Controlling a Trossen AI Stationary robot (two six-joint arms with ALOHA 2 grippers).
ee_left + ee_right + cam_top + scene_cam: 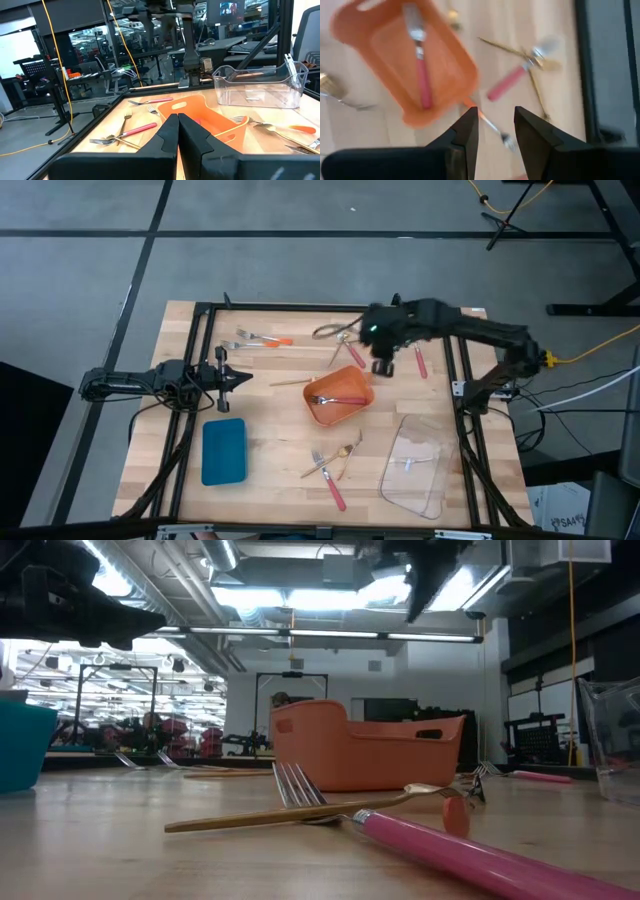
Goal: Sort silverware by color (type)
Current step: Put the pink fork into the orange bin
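Silverware lies scattered over the wooden table (270, 460) in several groups. An orange tray (340, 395) sits near the table's centre and holds one pink-handled fork (338, 399); the right wrist view confirms that fork (420, 65) lying lengthwise inside the tray (380, 85). The right gripper (383, 366) hangs above the table just beyond the tray's far edge, its fingers (465, 135) parted with nothing between them; in the wrist view the gap frames bare tabletop and a thin fork. The left gripper (238, 378) rests to the left of the orange tray, jaws pressed together and empty, as its wrist view shows with the two dark fingers (170, 135) touching. Near the far edge of the table lies an orange-handled fork (265, 338) beside another silver fork. A second pink-handled fork (420, 362) lies to the right of the right gripper. A gold fork (292, 382) lies between the left gripper and the orange tray. Toward the near edge, a cluster of silverware (332, 463), gold and pink-handled, lies overlapping between a blue tray (223, 450) and a clear tray (418, 465); the low view shows this cluster close up, with a gold spoon (290, 812) crossing over a pink-handled fork (460, 855). The clear tray holds a small piece of silverware whose type cannot be made out.
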